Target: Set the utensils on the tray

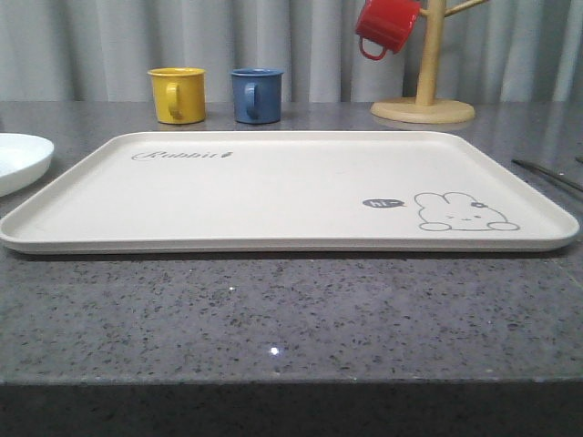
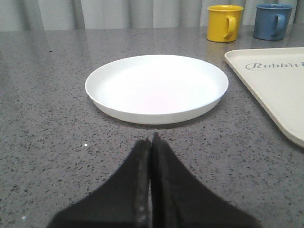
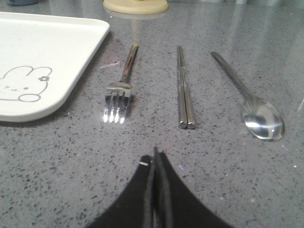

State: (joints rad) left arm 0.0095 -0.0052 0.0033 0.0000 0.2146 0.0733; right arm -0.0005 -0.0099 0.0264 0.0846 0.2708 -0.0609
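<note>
The cream tray (image 1: 273, 191) with its grey rabbit drawing lies in the middle of the grey stone table; nothing rests on it. To its right lie a steel fork (image 3: 119, 93), flat steel chopsticks (image 3: 184, 90) and a steel spoon (image 3: 254, 107), side by side on the table. My right gripper (image 3: 156, 151) is shut with nothing in it, just short of the fork tines and chopstick ends. A round white plate (image 2: 156, 86) sits on the table left of the tray. My left gripper (image 2: 151, 138) is shut and empty, close in front of the plate's rim.
A yellow mug (image 1: 178, 94) and a blue mug (image 1: 256, 95) stand behind the tray. A red mug (image 1: 386, 26) hangs on a wooden mug tree (image 1: 424, 96) at the back right. A curtain closes off the back.
</note>
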